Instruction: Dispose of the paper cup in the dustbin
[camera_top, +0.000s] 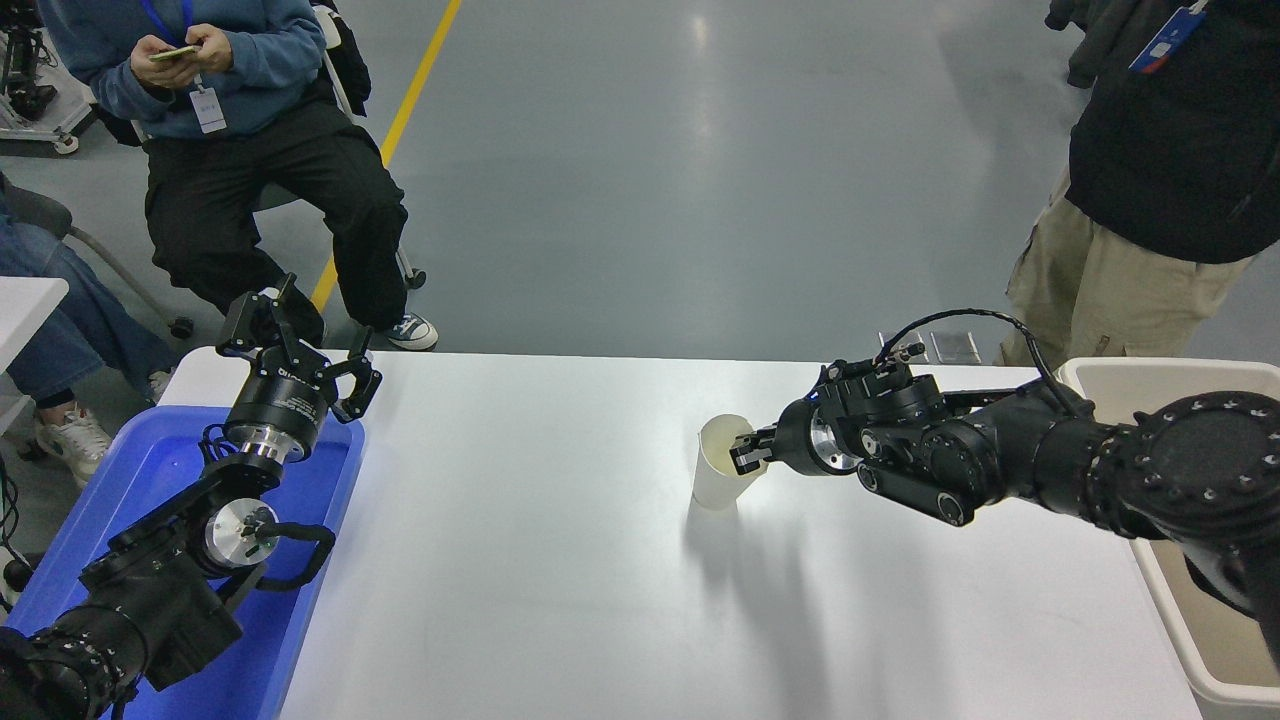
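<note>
The paper cup (718, 478) is white and stands mid-table, tilted a little with its top leaning right. My right gripper (746, 457) reaches in from the right and is shut on the cup's right rim, one finger inside and one outside. I cannot tell whether the cup's base still touches the table. The beige dustbin (1100, 372) is at the table's right edge, mostly hidden behind my right arm. My left gripper (305, 350) is parked open over the blue tray at the lower left.
A shallow blue tray (150, 465) lies at the table's left end under my left arm. A person sits beyond the far left corner and another stands beyond the far right corner, close to the dustbin. The white table (520, 560) stretches between the tray and the bin.
</note>
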